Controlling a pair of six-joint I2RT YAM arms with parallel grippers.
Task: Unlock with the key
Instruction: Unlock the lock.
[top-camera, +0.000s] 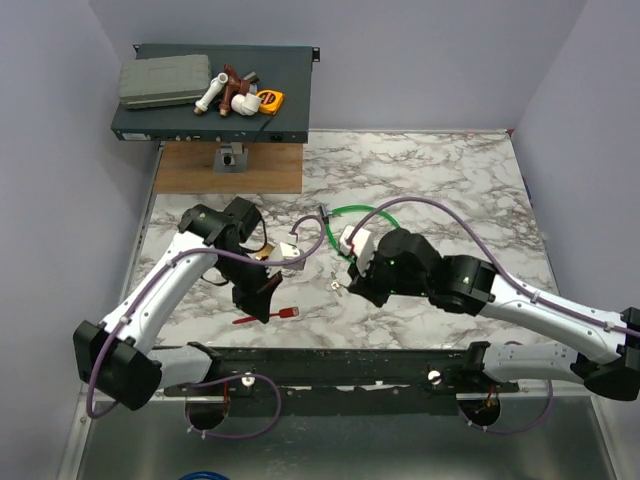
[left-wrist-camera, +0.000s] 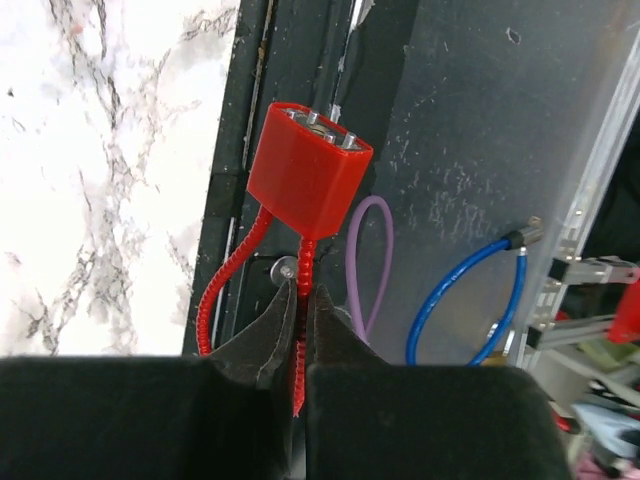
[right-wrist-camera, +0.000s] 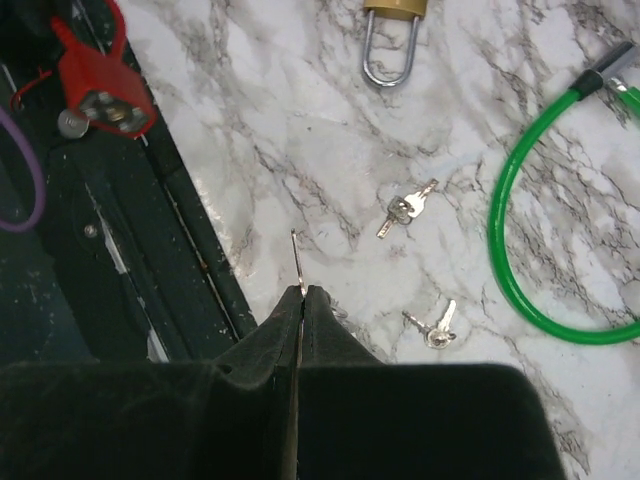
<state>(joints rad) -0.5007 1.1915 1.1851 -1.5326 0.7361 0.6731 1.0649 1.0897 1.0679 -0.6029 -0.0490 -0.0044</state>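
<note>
My right gripper (right-wrist-camera: 303, 292) is shut on the key (right-wrist-camera: 297, 255), a thin silvery blade seen edge-on that sticks out past the fingertips above the marble table (right-wrist-camera: 300, 130). The brass padlock (right-wrist-camera: 395, 6) with its silver shackle lies further off on the table, apart from the key. My left gripper (left-wrist-camera: 300, 290) is shut on the red ribbed cable (left-wrist-camera: 303, 262) of a red lock (left-wrist-camera: 308, 168), held over the table's dark near edge. That red lock (right-wrist-camera: 95, 85) also shows at the upper left of the right wrist view. From the top, both grippers (top-camera: 268, 305) (top-camera: 345, 287) are near the table's middle.
Two loose sets of keys (right-wrist-camera: 405, 207) (right-wrist-camera: 435, 330) lie on the marble, beside a green cable loop (right-wrist-camera: 510, 220). A black rail (right-wrist-camera: 130, 300) runs along the near edge. At the back, a dark shelf (top-camera: 290, 95) carries a grey case, pipe fittings and a tape measure.
</note>
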